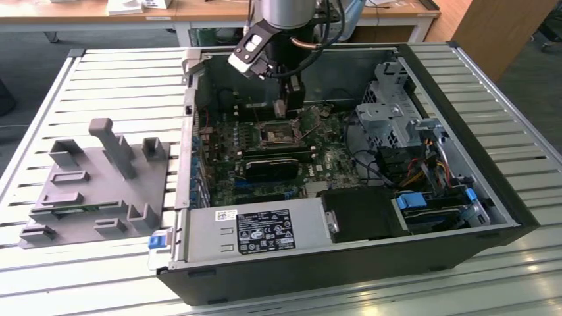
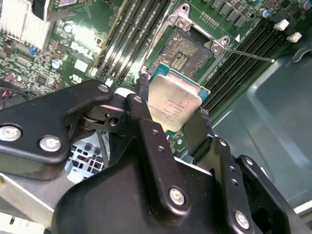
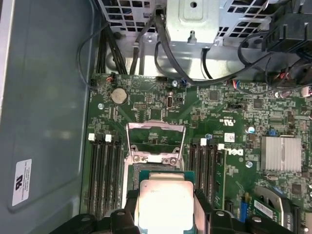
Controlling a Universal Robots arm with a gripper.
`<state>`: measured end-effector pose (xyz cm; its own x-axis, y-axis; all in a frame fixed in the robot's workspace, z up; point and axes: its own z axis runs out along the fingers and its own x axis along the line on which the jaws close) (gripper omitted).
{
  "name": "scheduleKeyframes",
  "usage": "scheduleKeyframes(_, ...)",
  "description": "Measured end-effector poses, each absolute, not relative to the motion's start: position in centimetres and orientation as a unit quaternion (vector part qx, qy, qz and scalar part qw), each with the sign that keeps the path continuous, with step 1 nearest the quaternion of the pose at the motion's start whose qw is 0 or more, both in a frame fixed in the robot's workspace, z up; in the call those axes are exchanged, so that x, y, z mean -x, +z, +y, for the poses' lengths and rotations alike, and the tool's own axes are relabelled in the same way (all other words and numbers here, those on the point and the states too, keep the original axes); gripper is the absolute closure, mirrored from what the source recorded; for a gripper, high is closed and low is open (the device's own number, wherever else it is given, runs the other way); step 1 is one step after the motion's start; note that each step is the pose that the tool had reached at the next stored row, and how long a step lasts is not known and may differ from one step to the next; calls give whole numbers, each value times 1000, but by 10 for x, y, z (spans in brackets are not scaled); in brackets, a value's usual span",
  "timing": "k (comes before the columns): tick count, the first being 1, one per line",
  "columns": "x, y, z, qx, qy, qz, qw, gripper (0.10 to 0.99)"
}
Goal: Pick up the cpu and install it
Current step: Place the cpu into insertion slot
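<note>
One open computer case [image 1: 491,197] lies on the slatted table [image 1: 114,85]. Inside it the gripper [image 1: 285,108] hangs over the green motherboard [image 1: 263,148]. Its two black fingers [image 2: 142,114] are closed on opposite edges of the cpu [image 2: 173,100], which is held with its metal lid toward the wrist cameras, near the open socket [image 2: 187,51] and not yet seated in it. The hold looks to be on the chip's edges alone, so I judge a slip or a twist between the fingers to be the main hazard. A chip set down tilted or turned the wrong way could bend the socket's fine contacts. The raised load plate [image 3: 155,141] and the thin lever [image 2: 248,54] stand close by, and a finger could catch either. Memory slots [image 3: 105,170] flank the socket, leaving little room. As for writing, there is a large printed label [image 1: 263,232] on the power supply [image 1: 210,240], a white sticker [image 3: 22,181] on the case wall, white lettering [image 3: 235,155] on the board, and faint print on the chip's lid that is too small to make out.
</note>
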<state>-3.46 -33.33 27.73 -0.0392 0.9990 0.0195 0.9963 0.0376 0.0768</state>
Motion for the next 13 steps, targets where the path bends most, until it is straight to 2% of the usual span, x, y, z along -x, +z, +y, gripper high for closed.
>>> scheduleKeyframes(13,38,257,-326,-680,35,732,19,553)
